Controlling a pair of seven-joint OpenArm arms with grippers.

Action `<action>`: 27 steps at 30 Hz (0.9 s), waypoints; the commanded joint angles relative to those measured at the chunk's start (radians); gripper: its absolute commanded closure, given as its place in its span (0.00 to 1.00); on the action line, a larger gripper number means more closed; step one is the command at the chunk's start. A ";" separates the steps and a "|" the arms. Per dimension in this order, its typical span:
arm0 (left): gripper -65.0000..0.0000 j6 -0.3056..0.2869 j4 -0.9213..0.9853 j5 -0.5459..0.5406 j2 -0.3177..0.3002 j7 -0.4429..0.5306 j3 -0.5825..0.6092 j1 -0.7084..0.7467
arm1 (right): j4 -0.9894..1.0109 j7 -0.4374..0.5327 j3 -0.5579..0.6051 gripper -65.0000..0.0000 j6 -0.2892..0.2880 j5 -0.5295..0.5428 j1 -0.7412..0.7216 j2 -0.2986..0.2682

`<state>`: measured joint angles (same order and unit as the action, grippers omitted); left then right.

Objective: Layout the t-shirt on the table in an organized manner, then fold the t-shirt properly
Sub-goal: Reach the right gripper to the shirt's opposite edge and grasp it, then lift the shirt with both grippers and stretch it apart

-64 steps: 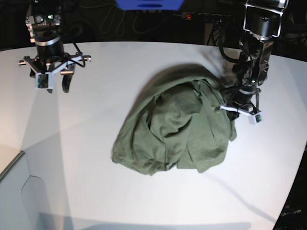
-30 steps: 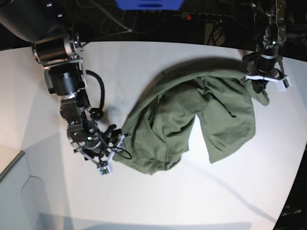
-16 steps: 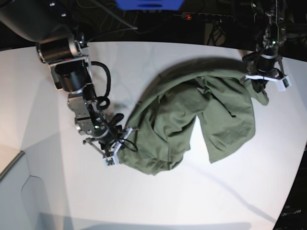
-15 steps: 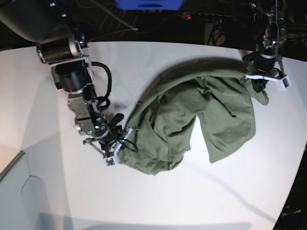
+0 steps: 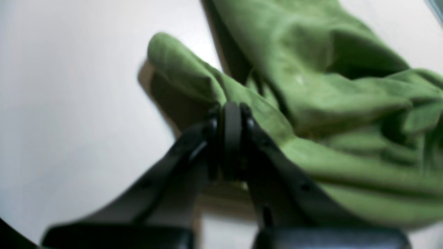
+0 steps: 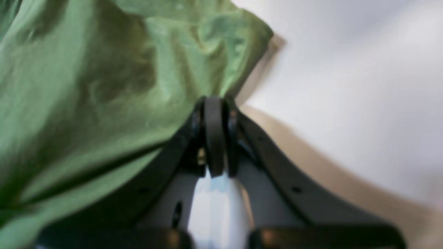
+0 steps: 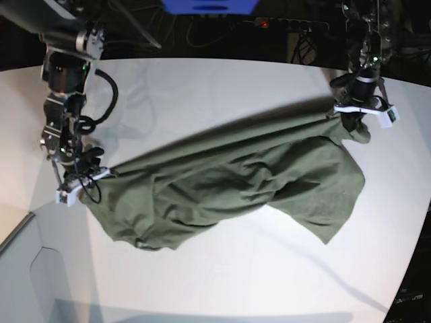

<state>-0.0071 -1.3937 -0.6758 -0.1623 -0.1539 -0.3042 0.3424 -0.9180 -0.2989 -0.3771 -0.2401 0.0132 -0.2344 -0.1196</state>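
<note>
Two grippers, the left gripper (image 7: 355,120) and the right gripper (image 7: 84,183), each have their jaws pinched tight on one far end of the olive-green t-shirt (image 7: 229,185), pulling it long above the white desk (image 7: 202,282) so it can spread flat

The right gripper (image 7: 84,180), which stood open at the t-shirt's (image 7: 229,185) lower edge a second ago, has closed on that edge and drawn it away toward the table's (image 7: 202,87) left side. The t-shirt, bunched in a rounded heap before, is now pulled out into a long band between the two grippers. The left gripper (image 7: 355,116) has shifted slightly with its pinched corner.
</note>
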 commanded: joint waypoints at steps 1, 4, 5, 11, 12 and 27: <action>1.00 0.011 -0.016 0.006 -0.006 0.043 -0.020 -0.018 | -0.075 0.008 -0.021 1.00 0.018 -0.008 0.017 -0.010; 1.00 0.012 -0.013 0.006 0.014 0.041 -0.023 -0.036 | -0.243 -0.009 -0.073 1.00 0.017 -0.008 0.128 0.039; 1.00 0.012 -0.013 0.006 0.020 0.041 -0.020 -0.041 | -0.298 -0.009 -0.089 1.00 0.017 -0.008 0.172 0.053; 1.00 0.012 -0.022 0.006 0.040 0.041 -0.020 -0.038 | -0.421 -0.009 -0.098 1.00 0.012 -0.008 0.313 0.087; 1.00 0.012 -0.026 0.006 0.040 0.041 -0.020 -0.035 | -0.424 -0.013 -0.098 0.97 0.012 -0.008 0.321 0.085; 1.00 0.011 -0.060 0.006 0.063 0.043 -0.022 0.040 | -0.705 -0.153 0.056 0.34 0.011 -0.011 0.344 0.108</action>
<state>0.0086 -1.4345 -0.6704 -0.0940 -0.1314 -0.3210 0.3828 -1.6073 -0.4713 -0.3119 -0.2241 0.0048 0.1177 0.0032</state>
